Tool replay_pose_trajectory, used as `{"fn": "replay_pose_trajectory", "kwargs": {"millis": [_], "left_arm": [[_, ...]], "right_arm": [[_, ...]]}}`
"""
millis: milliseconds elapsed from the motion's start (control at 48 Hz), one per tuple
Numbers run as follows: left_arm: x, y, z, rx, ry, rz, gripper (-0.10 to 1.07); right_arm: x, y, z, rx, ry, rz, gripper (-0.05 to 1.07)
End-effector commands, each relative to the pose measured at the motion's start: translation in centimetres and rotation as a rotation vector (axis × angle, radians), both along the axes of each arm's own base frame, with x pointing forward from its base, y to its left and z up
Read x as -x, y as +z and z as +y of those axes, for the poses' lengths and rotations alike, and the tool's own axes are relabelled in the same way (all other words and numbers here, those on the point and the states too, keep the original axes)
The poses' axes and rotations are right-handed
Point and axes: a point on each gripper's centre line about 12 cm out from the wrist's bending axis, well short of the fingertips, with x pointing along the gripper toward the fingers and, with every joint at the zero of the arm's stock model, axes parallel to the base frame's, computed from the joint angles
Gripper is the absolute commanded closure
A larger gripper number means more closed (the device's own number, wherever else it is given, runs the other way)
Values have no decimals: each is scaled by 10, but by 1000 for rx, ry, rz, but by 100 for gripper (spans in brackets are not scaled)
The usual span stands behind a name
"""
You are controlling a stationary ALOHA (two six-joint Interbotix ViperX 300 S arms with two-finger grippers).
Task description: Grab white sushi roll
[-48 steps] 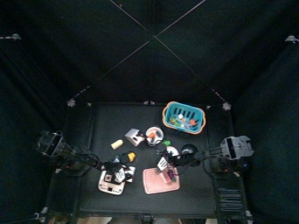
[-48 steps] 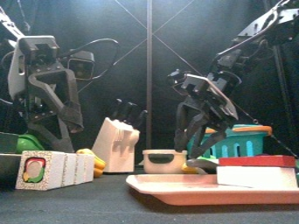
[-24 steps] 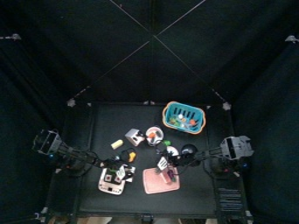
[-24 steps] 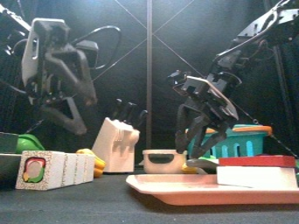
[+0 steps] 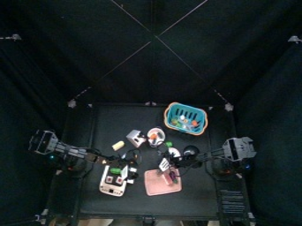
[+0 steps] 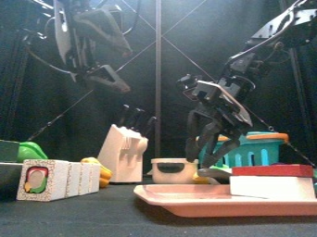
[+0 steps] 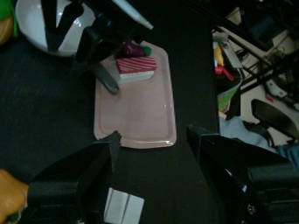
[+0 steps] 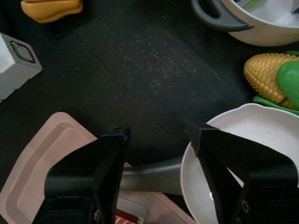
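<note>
Jaws parted on both grippers; pink tray (image 7: pixel 135 105) shows whole from left wrist.

Pink tray (image 7: pixel 132 103), teal basket (image 5: pixel 184 116), white sushi roll (image 6: pixel 172 168), blk table (image 5: pixel 106 119)

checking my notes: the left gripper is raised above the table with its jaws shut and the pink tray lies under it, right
Not quite: the left gripper is raised, but its jaws stand wide open, empty, as the left wrist view shows. The pink tray does lie on the table below it.
</note>
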Motion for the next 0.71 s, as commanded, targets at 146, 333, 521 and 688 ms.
{"fn": "replay_pose_trajectory", "kwargs": {"millis": [146,333,521,688], "left_arm": [[-11,39,23,-63,-29,-68,2],[-11,43,46,-71,4,-54,2],[-13,51,58,-110,5,-59,2],[-17,71,55,-169,-54,-86,2]], "right_arm": [[-5,15,0,-1,2,-44,14],[-4,15,0,-3,0,-42,14],[-5,15,0,-3,0,-44,14],[-5,15,0,-6,-2,-45,14]]}}
